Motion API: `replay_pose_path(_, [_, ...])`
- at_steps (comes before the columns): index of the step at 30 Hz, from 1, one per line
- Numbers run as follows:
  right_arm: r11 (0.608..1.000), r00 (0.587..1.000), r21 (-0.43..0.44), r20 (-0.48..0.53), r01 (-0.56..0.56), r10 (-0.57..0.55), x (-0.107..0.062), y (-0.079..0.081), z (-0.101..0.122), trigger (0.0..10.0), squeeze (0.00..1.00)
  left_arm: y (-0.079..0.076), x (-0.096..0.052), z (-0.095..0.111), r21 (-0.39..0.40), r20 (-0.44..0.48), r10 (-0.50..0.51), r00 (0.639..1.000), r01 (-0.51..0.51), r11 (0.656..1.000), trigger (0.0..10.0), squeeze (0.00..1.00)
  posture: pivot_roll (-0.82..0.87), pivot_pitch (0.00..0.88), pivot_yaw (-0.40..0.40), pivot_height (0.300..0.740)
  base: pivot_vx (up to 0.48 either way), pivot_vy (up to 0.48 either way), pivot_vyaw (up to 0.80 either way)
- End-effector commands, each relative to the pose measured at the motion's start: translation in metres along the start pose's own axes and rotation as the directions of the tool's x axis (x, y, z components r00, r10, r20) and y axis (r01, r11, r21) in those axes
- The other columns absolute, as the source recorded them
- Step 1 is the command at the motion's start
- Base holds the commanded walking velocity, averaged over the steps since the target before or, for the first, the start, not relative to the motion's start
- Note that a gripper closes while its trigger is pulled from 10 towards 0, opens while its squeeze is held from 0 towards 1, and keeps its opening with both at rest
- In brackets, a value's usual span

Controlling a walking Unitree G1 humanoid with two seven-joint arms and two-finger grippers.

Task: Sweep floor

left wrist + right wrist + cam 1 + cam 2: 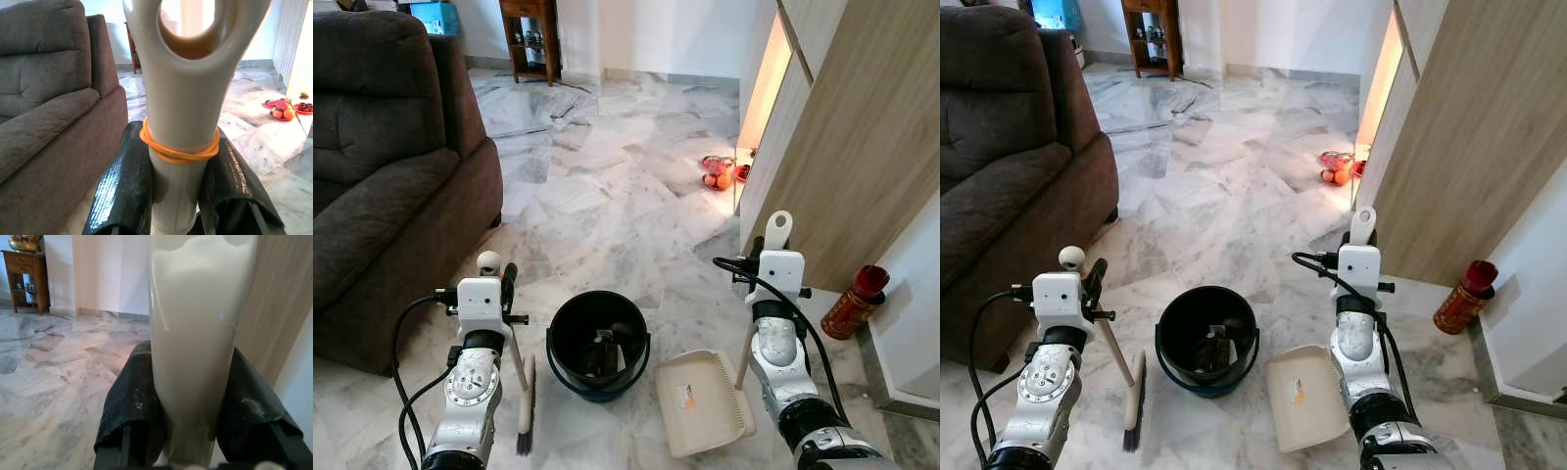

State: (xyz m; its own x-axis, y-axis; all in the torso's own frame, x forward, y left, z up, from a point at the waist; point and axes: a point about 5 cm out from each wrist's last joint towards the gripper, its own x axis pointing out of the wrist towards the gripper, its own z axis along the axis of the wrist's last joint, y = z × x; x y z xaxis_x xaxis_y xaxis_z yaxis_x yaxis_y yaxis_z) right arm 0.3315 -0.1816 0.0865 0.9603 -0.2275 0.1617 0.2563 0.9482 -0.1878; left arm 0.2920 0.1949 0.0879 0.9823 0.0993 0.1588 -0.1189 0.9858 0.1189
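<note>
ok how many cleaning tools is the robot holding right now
2: a brush in the left claw, bristles on the floor left of the black bucket, and a dustpan in the right claw, right of it.

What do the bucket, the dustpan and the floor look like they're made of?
Bucket: likely black plastic; smooth, dull sheen, thin moulded rim.
Dustpan: probably cream plastic; one-piece moulded tray, matte, with a long pale handle held in the right gripper.
Floor: looks like polished marble tiles; grey veining, visible joints, glossy reflections near the doorway.
</note>
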Motion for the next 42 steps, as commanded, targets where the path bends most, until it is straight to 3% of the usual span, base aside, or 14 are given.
replay_pose_path(1, [1.0, 0.999, 0.007, 0.051, -0.001, 0.001, 0.0072, -0.001, 0.0105, 10.0, 0.0, 0.0001, 0.0025, 0.0111, 0.003, 0.06, 0.002, 0.998, -0.002, 1.0, 10.0, 0.0, 0.13, 0.0, -0.011, 0.74, -0.259, 0.0, 0.0])
replay_pose_path(42, [1.0, 0.998, 0.016, 0.061, -0.025, 0.024, 0.0091, 0.0014, 0.013, 10.0, 0.0, 0.0001, 0.0032, 0.0114, 0.003, 0.057, 0.02, 0.998, -0.02, 1.0, 10.0, 0.0, 0.12, 0.0, -0.019, 0.74, -0.23, 0.0, 0.0])
